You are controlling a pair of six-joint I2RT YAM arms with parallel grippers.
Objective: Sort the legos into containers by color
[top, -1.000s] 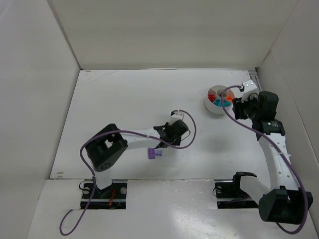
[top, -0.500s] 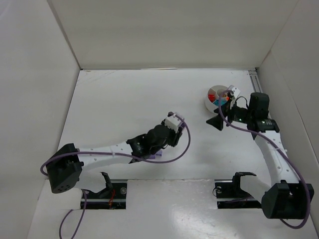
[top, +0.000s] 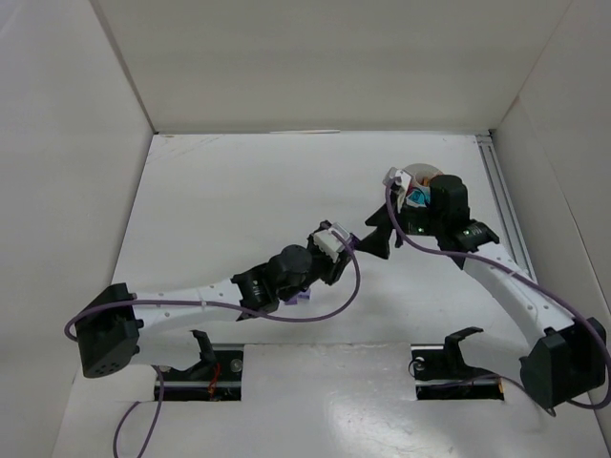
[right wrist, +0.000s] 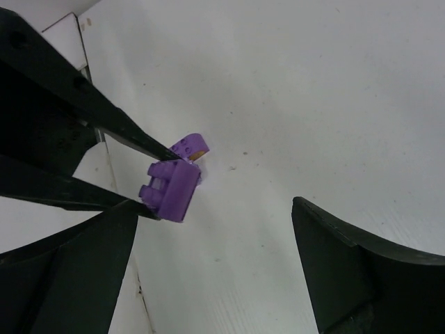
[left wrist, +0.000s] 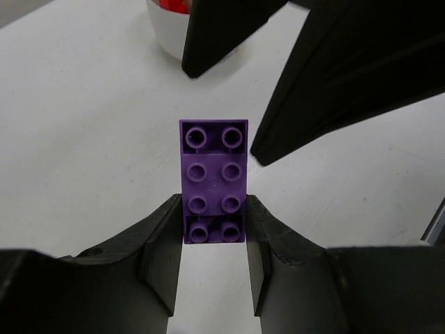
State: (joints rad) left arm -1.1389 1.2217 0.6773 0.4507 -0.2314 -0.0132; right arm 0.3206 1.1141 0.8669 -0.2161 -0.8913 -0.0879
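From its base at the near left, the left arm [top: 191, 301] is stretching across the desk [top: 239, 181] toward the middle. The left gripper [left wrist: 214, 224] is pinching a purple lego [left wrist: 213, 163] between its two fingertips. The pads are pressing on the long sides of the brick at its near end, so most of it is sticking out past the fingers. Its studs are facing the left wrist camera, two across and four along. Its underside is not touching the desk. In the right wrist view a second purple piece [right wrist: 190, 146] is showing just beside the held brick, with a sliver of orange at its edge. Too little of it is showing to tell its shape. Just beyond the held brick, the right gripper [right wrist: 215, 205] is hanging with its jaws spread wide and holding nothing. Its two dark fingers are pointing toward the brick and standing apart from it. The right arm [top: 506, 286] is reaching from the near right, far and leftward over the desk. Toward the far right, the white dish [left wrist: 163, 38] is sitting on the desk, partly hidden under the right wrist in the top view. A red lego [left wrist: 175, 5] is peeking over its rim.
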